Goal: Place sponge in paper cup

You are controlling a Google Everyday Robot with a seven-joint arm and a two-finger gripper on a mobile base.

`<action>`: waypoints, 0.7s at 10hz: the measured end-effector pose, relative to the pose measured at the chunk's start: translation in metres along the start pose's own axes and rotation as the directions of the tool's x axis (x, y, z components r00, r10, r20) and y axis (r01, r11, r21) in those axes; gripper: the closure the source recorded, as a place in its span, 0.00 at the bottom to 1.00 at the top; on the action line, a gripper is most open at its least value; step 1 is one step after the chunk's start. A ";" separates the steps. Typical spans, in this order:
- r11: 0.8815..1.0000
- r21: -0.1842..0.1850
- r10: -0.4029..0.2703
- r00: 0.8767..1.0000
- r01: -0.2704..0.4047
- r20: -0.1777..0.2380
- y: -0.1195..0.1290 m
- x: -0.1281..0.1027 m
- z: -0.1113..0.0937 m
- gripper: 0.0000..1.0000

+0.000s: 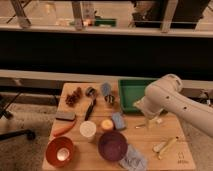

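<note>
Sponge (118, 120), or what looks to be it, is a blue-grey block lying flat on the wooden table (86, 158), just beside a small yellow-orange object (106, 124). It sits a little to the picture-left of the gripper (147, 120) and at about the same depth on the table, apart from it. The paper cup (88, 130) stands upright farther out on that same side, beyond the sponge and slightly nearer the camera, with nothing visible inside it.

The gripper hangs below the bulky white arm (167, 97), well above the table, with the green tray (131, 92) behind it. Whether it is open or closed cannot be told, and I cannot tell if it has hold of anything.

As I judge it, the task has barely begun: the sponge is not yet lifted and the cup is not yet filled. Reaching, grasping, carrying and releasing all remain.

Farther from the gripper, a purple bowl (112, 145) sits in front of the sponge and an orange bowl (60, 150) lies past the cup.
</note>
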 end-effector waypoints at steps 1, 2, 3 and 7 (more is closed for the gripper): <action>1.000 0.005 -0.021 1.000 0.021 0.004 -0.003 -0.004 0.003 0.20; 0.999 0.010 -0.039 0.999 0.039 0.005 -0.005 -0.005 0.006 0.20; 0.999 0.014 -0.051 0.999 0.051 0.007 -0.007 -0.007 0.008 0.20; 0.988 0.034 -0.151 0.988 0.151 0.013 -0.019 -0.038 0.023 0.20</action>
